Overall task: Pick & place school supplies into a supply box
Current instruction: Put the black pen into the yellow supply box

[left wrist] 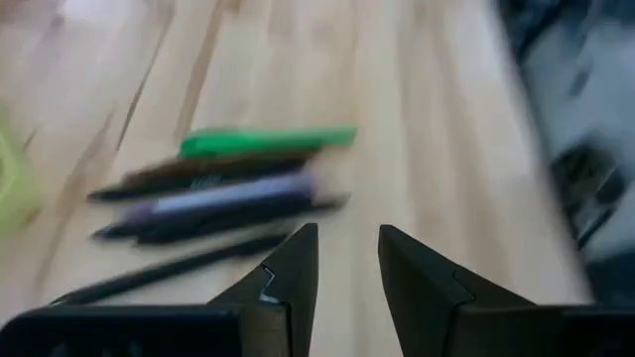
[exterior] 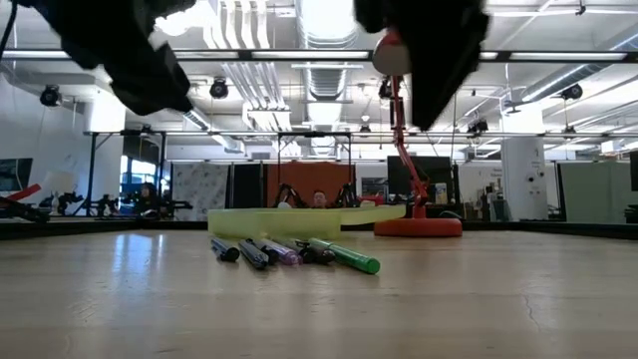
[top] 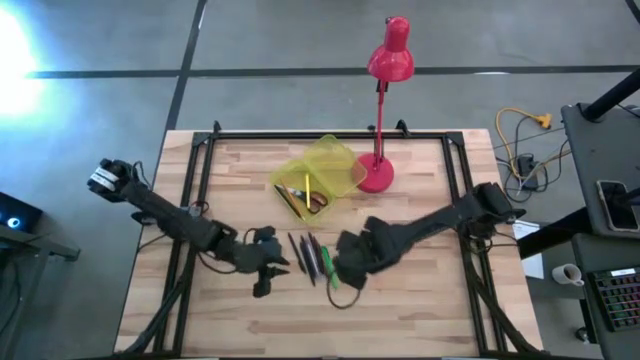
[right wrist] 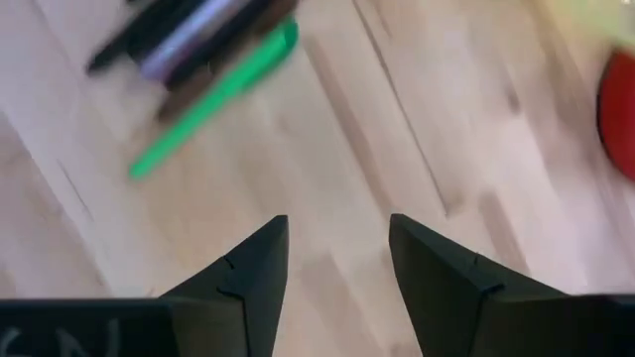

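wooden surface (top: 420, 300) seen from above, with a translucent yellow-green supply box (top: 318, 175) lying open near the middle, beside a red desk lamp (top: 380, 110). inside the box, a yellow pencil (top: 307, 187) and red-handled scissors (top: 318, 201). just in front of the box, a loose row of pens (top: 305, 255), dark ones plus a green pen (top: 329, 268) at the right end. left tool (top: 268, 268) raised just left of the row, fingers parted, grasping nothing. right tool (top: 345, 272) raised just right of the green pen, fingers apart, empty.
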Controlling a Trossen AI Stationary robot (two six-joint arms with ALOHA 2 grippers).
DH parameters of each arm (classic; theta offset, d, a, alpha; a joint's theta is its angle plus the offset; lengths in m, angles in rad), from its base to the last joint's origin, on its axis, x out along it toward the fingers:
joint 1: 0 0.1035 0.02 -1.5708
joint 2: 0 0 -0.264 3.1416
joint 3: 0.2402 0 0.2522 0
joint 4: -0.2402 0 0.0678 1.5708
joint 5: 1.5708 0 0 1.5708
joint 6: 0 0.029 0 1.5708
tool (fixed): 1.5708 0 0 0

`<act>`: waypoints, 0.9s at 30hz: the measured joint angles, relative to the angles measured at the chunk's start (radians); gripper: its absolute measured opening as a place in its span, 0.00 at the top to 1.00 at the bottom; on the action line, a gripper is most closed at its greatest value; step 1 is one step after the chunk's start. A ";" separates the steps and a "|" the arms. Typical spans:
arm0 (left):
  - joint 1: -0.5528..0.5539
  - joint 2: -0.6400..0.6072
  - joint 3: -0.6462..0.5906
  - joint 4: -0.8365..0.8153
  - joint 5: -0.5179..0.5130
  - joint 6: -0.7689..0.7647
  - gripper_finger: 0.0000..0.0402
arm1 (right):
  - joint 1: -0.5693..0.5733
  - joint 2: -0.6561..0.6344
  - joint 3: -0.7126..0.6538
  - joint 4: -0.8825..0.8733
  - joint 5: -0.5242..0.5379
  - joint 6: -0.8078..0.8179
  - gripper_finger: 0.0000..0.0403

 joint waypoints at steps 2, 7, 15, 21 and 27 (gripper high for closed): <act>0.036 0.018 0.043 -0.112 0.058 0.093 0.77 | 0.033 -0.001 0.000 -0.055 0.002 0.077 0.58; 0.112 0.089 0.148 -0.265 0.149 0.315 0.77 | 0.112 -0.001 0.000 -0.154 0.024 0.232 0.58; 0.204 0.277 0.292 -0.411 0.205 0.548 0.76 | 0.195 -0.001 0.000 -0.245 0.050 0.435 0.58; 0.206 0.385 0.355 -0.497 0.206 0.718 0.67 | 0.240 0.000 -0.002 -0.262 0.055 0.505 0.58; 0.208 0.402 0.373 -0.494 0.112 0.820 0.57 | 0.257 0.004 -0.018 -0.264 0.059 0.525 0.58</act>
